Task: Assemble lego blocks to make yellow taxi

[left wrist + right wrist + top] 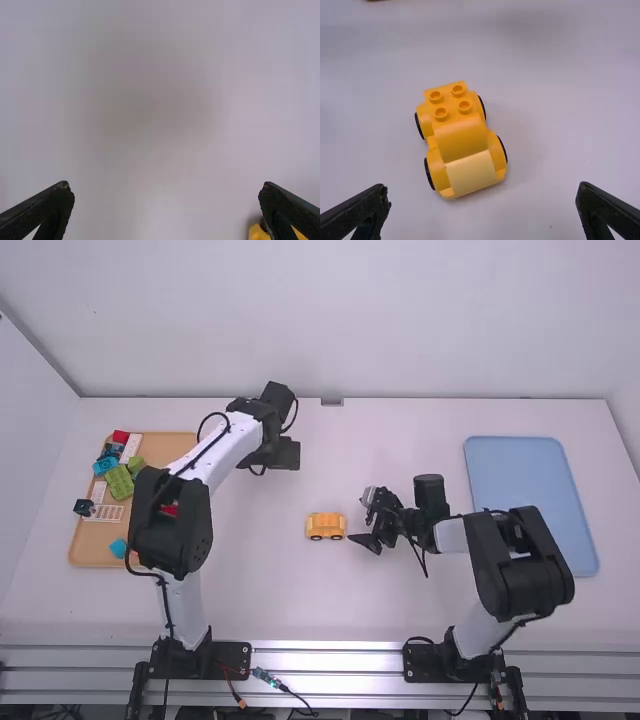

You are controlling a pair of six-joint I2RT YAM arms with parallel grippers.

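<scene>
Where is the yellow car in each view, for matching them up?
High view: yellow car, just below the centre.
Left wrist view: bottom right corner, partly hidden.
Right wrist view: left of centre, about mid-height.
Shared landmark: the white table beneath it.

plain walls (350,320), seemingly white, border a white table (255,585).

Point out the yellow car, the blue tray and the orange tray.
Yellow car (461,142): right wrist view, sloped middle.
Blue tray (528,475): high view, bare floor.
Orange tray (165,448): high view, bare floor.
</scene>
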